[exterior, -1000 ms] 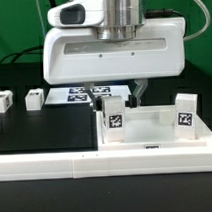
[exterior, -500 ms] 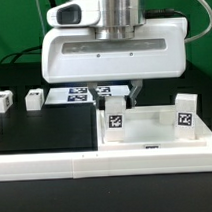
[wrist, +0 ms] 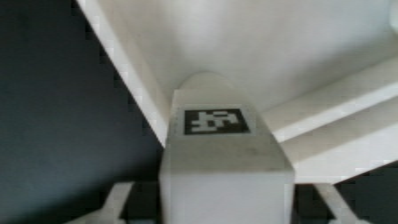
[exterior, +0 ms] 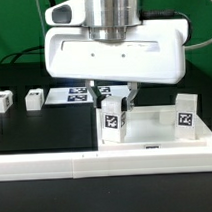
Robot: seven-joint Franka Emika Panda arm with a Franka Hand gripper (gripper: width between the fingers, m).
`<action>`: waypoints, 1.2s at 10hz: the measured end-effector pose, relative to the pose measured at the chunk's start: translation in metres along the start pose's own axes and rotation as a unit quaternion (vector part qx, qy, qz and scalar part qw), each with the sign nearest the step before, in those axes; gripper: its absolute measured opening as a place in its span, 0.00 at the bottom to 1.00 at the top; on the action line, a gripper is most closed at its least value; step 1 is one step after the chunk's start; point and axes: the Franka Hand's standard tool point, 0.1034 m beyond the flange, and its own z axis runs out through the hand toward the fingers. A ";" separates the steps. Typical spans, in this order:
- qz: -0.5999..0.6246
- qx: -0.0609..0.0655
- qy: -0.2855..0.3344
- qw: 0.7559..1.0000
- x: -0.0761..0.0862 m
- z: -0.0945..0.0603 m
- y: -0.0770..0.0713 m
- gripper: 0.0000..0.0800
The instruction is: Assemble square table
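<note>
I've got the fingers (exterior: 131, 90) closed on a tagged leg (exterior: 114, 122) at the square table's (exterior: 155, 135) corner on the exterior view's left (its tag faces the camera). Black desk (exterior: 45, 127) alongside, green backdrop (exterior: 11, 28) behind.

Panda arm upright, wrist pointing straight down, claw (exterior: 115, 96) low, fingers (exterior: 133, 90) apparently pinching a leg (exterior: 115, 122).

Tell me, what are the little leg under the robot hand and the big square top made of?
The leg looks like hard white plastic, smooth and matte, with crisp moulded edges. Its tag seems a flat printed paper sticker. The table top is probably the same matte white plastic, going by its even colour and raised rim.
</note>
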 end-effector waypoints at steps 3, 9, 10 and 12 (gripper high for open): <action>0.105 0.000 0.003 0.995 0.000 0.001 0.001 0.36; 0.346 -0.001 0.002 0.938 -0.001 0.001 0.003 0.36; 0.377 -0.001 0.003 0.926 -0.001 0.001 0.004 0.36; 0.486 -0.002 0.008 0.874 -0.002 0.001 0.003 0.36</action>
